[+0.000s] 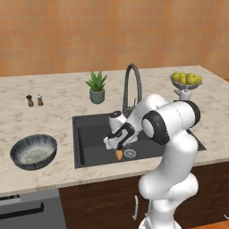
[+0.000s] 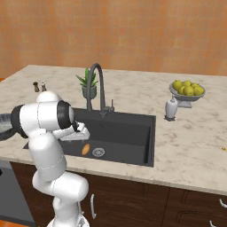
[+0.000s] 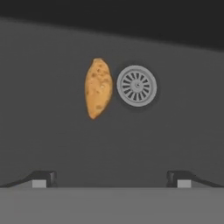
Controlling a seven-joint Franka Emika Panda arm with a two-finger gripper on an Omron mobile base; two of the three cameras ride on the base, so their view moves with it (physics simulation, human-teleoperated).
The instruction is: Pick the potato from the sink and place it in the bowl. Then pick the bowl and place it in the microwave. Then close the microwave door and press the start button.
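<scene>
The end effector [image 3: 111, 178] is seen in the hand view with its two dark fingertips [image 3: 43, 178] set wide apart, one at each side of the lower part of the picture. Nothing is held between them and nothing is touched by them. In the left base view the end effector [image 1: 117, 146] is hung over the sink [image 1: 91, 143], pointed downward, just above the potato [image 1: 119, 154].

The potato [image 3: 98, 88] is lying on the dark floor of the sink [image 3: 52, 131], clear of the fingertips and above the gap between them in the hand view. It is an orange-tan oval, lengthwise up and down in that view, and it is set just beside the round steel drain [image 3: 136, 85], with a narrow strip of sink floor between the two. In the right base view the potato [image 2: 86, 149] is seen to the left of the drain [image 2: 98, 152], near the front wall of the basin.

The bowl [image 1: 34, 151] is standing upright on the marble surface [image 1: 53, 112] to the left of the sink, well apart from the potato, and its pale inside is visible. A dark arched faucet [image 1: 133, 87] rises behind the sink.
</scene>
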